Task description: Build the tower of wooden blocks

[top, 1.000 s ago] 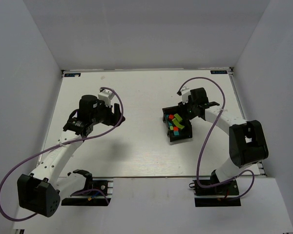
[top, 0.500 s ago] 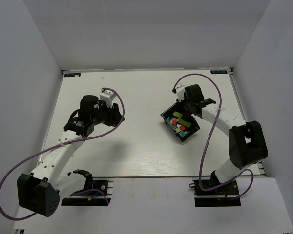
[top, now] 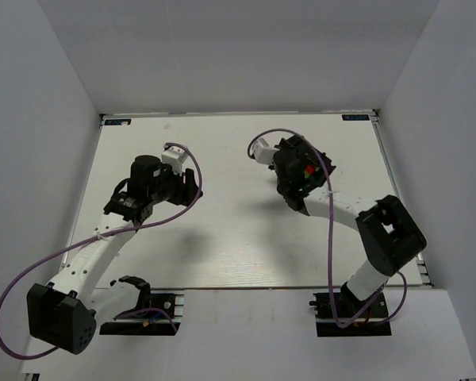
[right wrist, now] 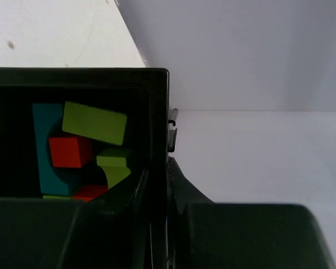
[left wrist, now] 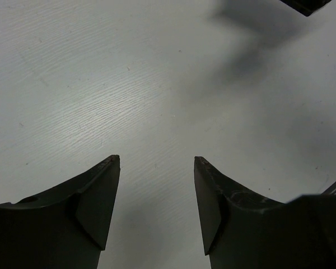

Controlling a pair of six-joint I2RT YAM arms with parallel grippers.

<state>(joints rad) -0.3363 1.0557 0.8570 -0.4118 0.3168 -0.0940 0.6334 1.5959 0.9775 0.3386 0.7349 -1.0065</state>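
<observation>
No stacked tower shows. The blocks lie loose in a black bin (right wrist: pixel 101 84): a teal block (right wrist: pixel 42 145), a red block (right wrist: pixel 70 151) and lime green blocks (right wrist: pixel 95 123). My right gripper (right wrist: pixel 159 168) is shut on the bin's side wall, one finger inside and one outside. In the top view the bin (top: pixel 289 163) is held off the table and tipped steeply, with a red block (top: pixel 306 169) showing, and my right gripper (top: pixel 300 184) is at its upper edge. My left gripper (left wrist: pixel 157 159) is open and empty over bare table; in the top view it (top: pixel 192 186) is left of the bin.
The white table (top: pixel 222 238) is walled by grey panels at the back and sides. A corner of the bin (left wrist: pixel 305 4) shows at the top right of the left wrist view. Purple cables loop off both arms.
My right gripper has lifted the bin, swung it toward the back, and tipped it from flat to steeply tilted. The left arm has barely moved.
</observation>
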